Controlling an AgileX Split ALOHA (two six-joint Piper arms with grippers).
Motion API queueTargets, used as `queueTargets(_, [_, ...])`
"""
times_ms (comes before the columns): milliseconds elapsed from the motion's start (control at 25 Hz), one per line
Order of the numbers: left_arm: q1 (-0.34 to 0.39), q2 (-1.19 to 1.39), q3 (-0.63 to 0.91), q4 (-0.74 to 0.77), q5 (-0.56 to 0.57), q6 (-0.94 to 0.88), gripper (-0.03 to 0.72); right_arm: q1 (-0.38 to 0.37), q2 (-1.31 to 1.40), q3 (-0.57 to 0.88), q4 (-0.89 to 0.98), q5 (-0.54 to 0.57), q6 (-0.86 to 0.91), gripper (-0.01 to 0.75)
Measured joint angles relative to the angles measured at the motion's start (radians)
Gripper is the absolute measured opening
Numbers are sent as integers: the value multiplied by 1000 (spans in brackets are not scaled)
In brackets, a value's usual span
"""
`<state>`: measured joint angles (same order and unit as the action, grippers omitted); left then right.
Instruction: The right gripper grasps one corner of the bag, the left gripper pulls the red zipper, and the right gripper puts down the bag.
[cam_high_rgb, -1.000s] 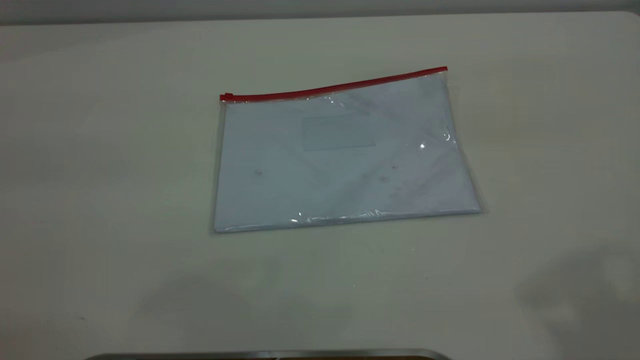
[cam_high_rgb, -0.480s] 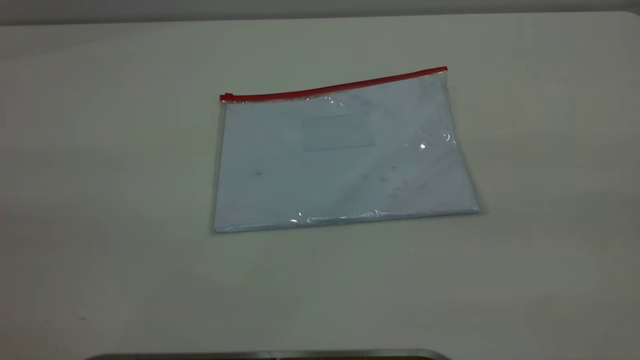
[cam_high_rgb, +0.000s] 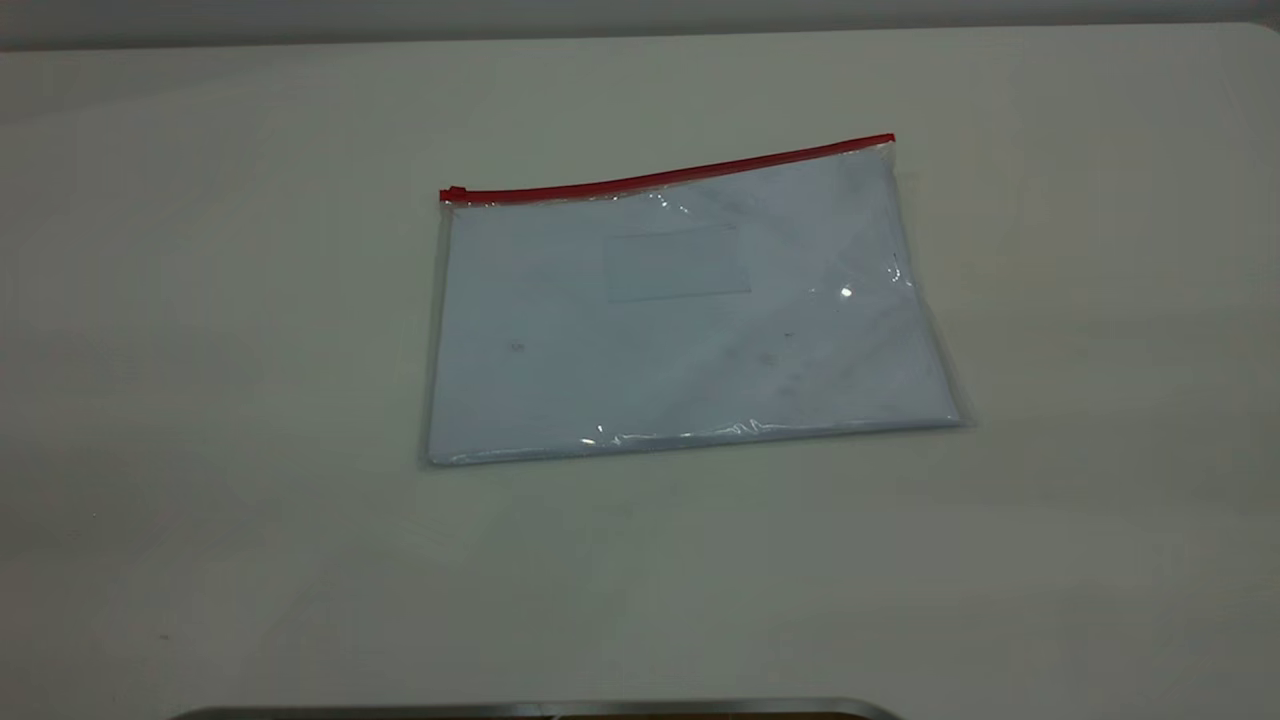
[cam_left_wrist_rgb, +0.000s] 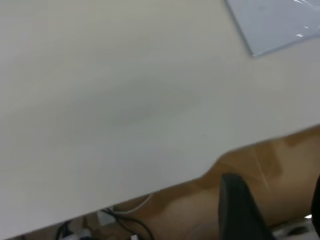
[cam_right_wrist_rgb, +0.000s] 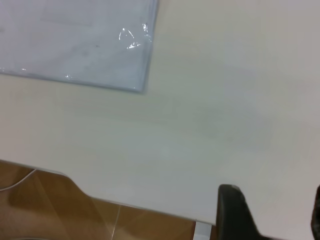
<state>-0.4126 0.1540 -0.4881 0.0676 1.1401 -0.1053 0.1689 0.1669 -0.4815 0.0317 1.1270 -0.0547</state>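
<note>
The bag (cam_high_rgb: 680, 320) lies flat on the table, a clear pouch with pale sheets inside. The red zipper (cam_high_rgb: 665, 177) runs along its far edge, with the slider tab (cam_high_rgb: 453, 193) at the left end and the red corner (cam_high_rgb: 888, 140) at the right end. Neither gripper shows in the exterior view. In the left wrist view the left gripper (cam_left_wrist_rgb: 272, 200) is open and empty over the table's edge, far from a plain bag corner (cam_left_wrist_rgb: 275, 25). In the right wrist view the right gripper (cam_right_wrist_rgb: 272, 210) is open and empty near the table edge, apart from the bag (cam_right_wrist_rgb: 75, 40).
The pale table (cam_high_rgb: 200, 400) surrounds the bag on all sides. A metal rim (cam_high_rgb: 540, 708) lies at the near edge of the exterior view. Brown floor (cam_left_wrist_rgb: 200, 205) and cables show beyond the table edge in the wrist views.
The dark shadows on the near part of the table, at the left and right, have faded away. The bag has not moved.
</note>
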Motion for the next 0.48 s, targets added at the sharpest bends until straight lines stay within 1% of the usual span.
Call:
queueTargets(360, [0,-1,0,-24,-2,9,416,0,-6,0,1,-1,1,408])
queueTargets(440, [9,-11,1,-26,-2,10,416,-19,-28,0,4,-1,1,408])
queueTargets(480, [33,-15,1,-28,-2,10,416,-42,-42,0,6,-1,1,408])
